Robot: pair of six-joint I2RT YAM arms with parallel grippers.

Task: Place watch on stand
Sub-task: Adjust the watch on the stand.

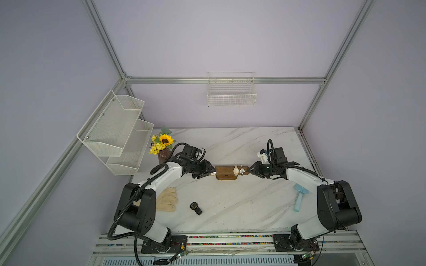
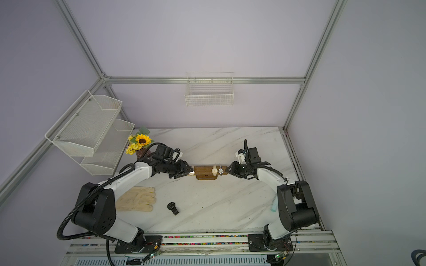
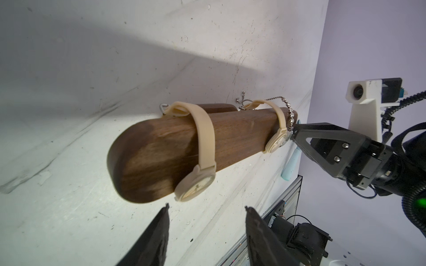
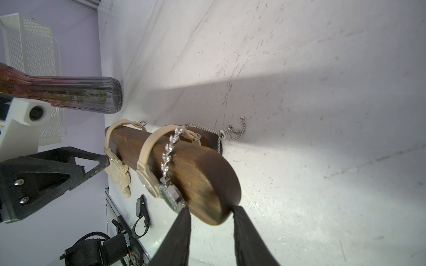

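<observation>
Straight ahead of my left gripper (image 3: 207, 206) the stand (image 1: 224, 171) closes the way, and a beige watch (image 3: 196, 185) hangs just before my fingertips. The stand's other end fills the gap of my right gripper (image 4: 212, 207), with a silver watch (image 4: 171, 195) right beside one finger. Sideways, toward my bases, the table (image 1: 242, 202) is open, except for a black watch (image 1: 195, 206), a glove (image 1: 167, 200) and a blue brush (image 1: 299, 198).

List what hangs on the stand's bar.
Three watches on the bar: one beige watch near one end, a second beige watch and a silver watch side by side near the other. The bar's underside is hidden.
</observation>
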